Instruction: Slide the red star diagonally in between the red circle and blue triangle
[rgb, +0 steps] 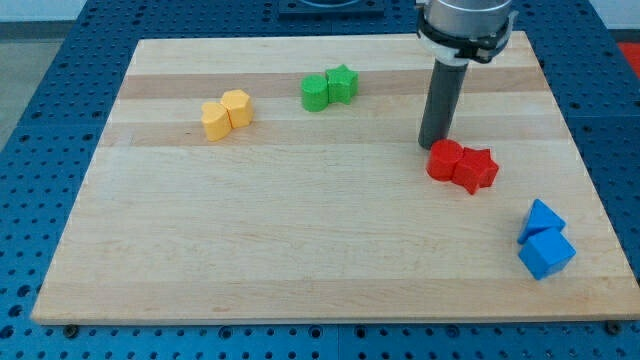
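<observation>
red star-shaped block (477, 169) lies flat at the right of the wooden board (300, 250), touching the red round block (445, 160) on its left; no long axis shows. my tip (433, 145) stands at the far-left edge of the red round block, grasping nothing. blue triangular block (541, 218) and blue cube (548, 254) sit nearer, to the right.

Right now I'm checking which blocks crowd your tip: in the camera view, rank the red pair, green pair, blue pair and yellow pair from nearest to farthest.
From my tip:
1. Red pair, right beside it, toward the view's bottom right.
2. Green pair, toward the view's upper left.
3. Blue pair, at the view's bottom right.
4. Yellow pair, far toward the view's left.
</observation>
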